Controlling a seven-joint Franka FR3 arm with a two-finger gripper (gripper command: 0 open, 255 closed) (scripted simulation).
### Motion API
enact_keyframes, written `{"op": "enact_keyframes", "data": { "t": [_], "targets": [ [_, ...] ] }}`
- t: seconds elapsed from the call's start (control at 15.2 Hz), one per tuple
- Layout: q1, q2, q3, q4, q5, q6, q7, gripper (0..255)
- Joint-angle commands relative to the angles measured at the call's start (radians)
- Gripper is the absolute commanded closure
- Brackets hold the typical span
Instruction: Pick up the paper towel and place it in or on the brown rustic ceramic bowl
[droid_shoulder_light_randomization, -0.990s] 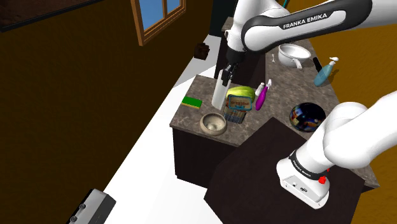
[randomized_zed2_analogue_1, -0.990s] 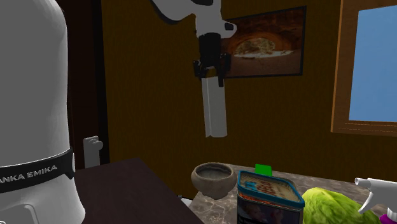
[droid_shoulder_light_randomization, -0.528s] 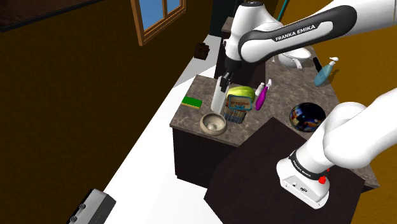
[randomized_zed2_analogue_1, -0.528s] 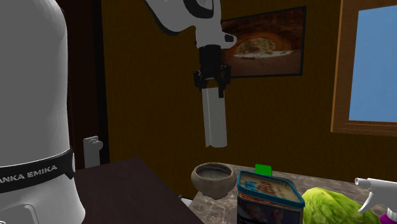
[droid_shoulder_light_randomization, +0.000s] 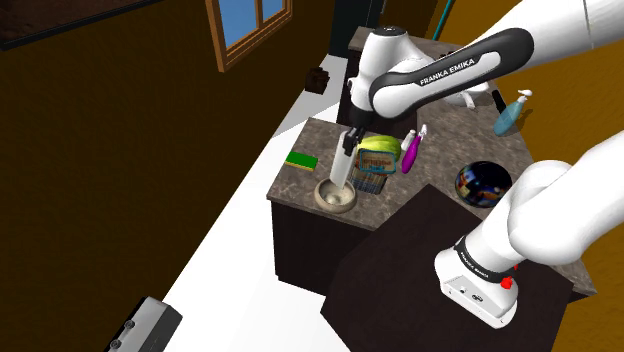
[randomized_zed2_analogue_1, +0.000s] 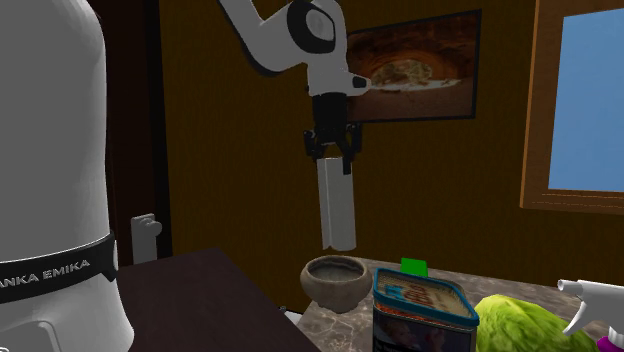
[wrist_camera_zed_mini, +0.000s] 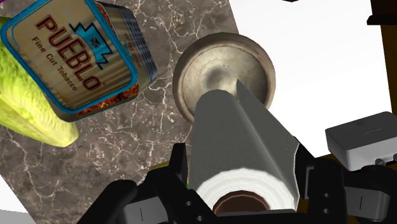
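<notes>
Gripping towel roll (wrist_camera_zed_mini: 242, 140) upright at its top end w/ gripper (wrist_camera_zed_mini: 242, 162) fingers clamped on both sides. Hanging w/ lower end just over bowl (wrist_camera_zed_mini: 191, 70), not touching it in second ext. view, above grey marbled counter (wrist_camera_zed_mini: 140, 146). Beside bowl: blue-rimmed Pueblo tin (wrist_camera_zed_mini: 70, 57), yellow-green lump (wrist_camera_zed_mini: 25, 108) past it, then green sponge (droid_shoulder_light_randomization: 301, 159) on same counter & brown wall (randomized_zed2_analogue_1: 230, 150) w/ framed pic (randomized_zed2_analogue_1: 410, 65) behind.
</notes>
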Motion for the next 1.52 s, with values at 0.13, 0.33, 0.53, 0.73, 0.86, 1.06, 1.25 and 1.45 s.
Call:
{"op": "enact_keyframes", "data": {
  "t": [0.13,0.33,0.53,0.73,0.86,1.06,1.25,1.45],
  "targets": [
    [0.000,0.040,-0.001,-0.019,-0.001,0.060,0.003,255],
    [-0.001,0.064,-0.001,-0.030,-0.002,0.094,0.005,255],
    [-0.001,0.064,-0.001,-0.030,-0.002,0.094,0.005,255],
    [-0.001,0.064,-0.001,-0.030,-0.002,0.094,0.005,255],
    [-0.001,0.064,-0.001,-0.030,-0.002,0.094,0.005,0],
    [-0.001,0.064,-0.001,-0.030,-0.002,0.094,0.005,0],
    [0.000,0.035,0.000,-0.020,-0.001,0.056,0.004,0],
    [0.003,-0.037,0.005,0.015,0.002,-0.051,0.004,0]
  ]
}}
